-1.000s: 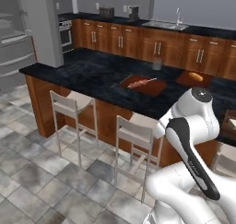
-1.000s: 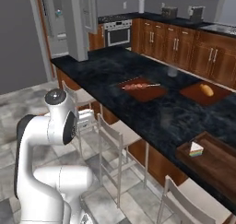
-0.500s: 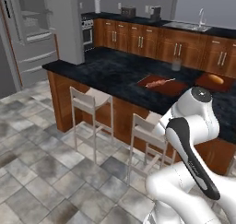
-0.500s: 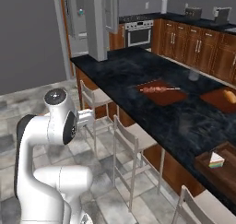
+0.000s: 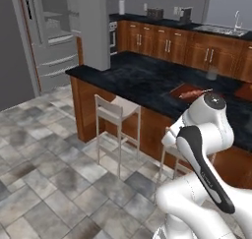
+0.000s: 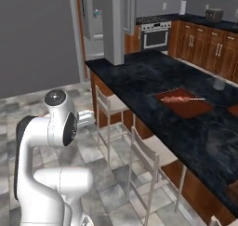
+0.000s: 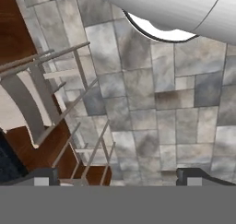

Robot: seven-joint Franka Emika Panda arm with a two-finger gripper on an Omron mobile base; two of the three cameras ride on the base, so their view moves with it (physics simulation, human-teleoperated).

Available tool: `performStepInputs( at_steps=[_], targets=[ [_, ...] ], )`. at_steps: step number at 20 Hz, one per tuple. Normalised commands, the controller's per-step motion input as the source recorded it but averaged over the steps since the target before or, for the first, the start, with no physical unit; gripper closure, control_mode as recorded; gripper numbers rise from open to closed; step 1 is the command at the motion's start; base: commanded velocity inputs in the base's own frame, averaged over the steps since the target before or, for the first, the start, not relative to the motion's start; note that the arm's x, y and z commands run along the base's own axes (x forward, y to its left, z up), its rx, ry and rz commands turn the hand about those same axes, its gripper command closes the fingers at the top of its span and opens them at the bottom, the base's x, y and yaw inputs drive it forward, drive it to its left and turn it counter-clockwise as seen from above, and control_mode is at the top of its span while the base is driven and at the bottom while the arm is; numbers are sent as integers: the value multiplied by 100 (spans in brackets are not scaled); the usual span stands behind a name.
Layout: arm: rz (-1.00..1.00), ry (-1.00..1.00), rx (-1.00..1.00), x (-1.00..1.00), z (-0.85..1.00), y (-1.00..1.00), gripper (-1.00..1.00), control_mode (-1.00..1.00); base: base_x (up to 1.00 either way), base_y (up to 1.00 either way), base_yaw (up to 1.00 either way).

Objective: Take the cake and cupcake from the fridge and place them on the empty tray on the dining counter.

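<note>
In the left base view the fridge [image 5: 51, 36] stands at about ten o'clock, tall and grey, with its upper doors swung open so that pale shelves show inside; what sits on those shelves is too small to tell. A grey pillar [image 5: 93, 29] rises just to its right, at the near end of the dining counter [image 5: 142, 80], whose black veined top runs from eleven o'clock toward three o'clock on a brown wooden base. A bar stool [image 5: 115, 120] with a pale seat stands against the counter's near side, at the centre of the picture. Farther right, at about two o'clock, a flat brown board [image 5: 189, 92] lies on the top with a reddish skewered item on it. The white arm [image 5: 206, 149] fills the five o'clock corner.

In the right base view the arm [image 6: 51, 155] rises at eight o'clock, the fridge [image 6: 100, 16] shows at twelve o'clock behind the pillar [image 6: 118, 25], and the dining counter [image 6: 186, 118] sweeps from centre to four o'clock, with the board [image 6: 186, 103] at three o'clock and two stools [image 6: 139, 146] along the near edge.

In the hand view the gripper [image 7: 119, 177] points down at grey floor tiles [image 7: 152, 103]; its fingertips [image 7: 44, 177] sit far apart at the bottom edge, jaws spread wide with nothing between them. A stool [image 7: 41, 98] lies at nine o'clock.
</note>
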Motion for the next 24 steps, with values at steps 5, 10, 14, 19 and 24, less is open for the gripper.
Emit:
performStepInputs(
  at_steps=[5,10,14,19,24],
  targets=[
    [0,0,0,0,0,0,-100,100,28,55,10],
    [0,0,0,0,0,0,-100,100,30,56,9],
    [0,0,0,0,0,0,-100,100,30,56,9],
    [0,0,0,0,0,0,-100,100,31,52,8],
    [0,0,0,0,0,0,-100,100,35,49,8]
  ],
)
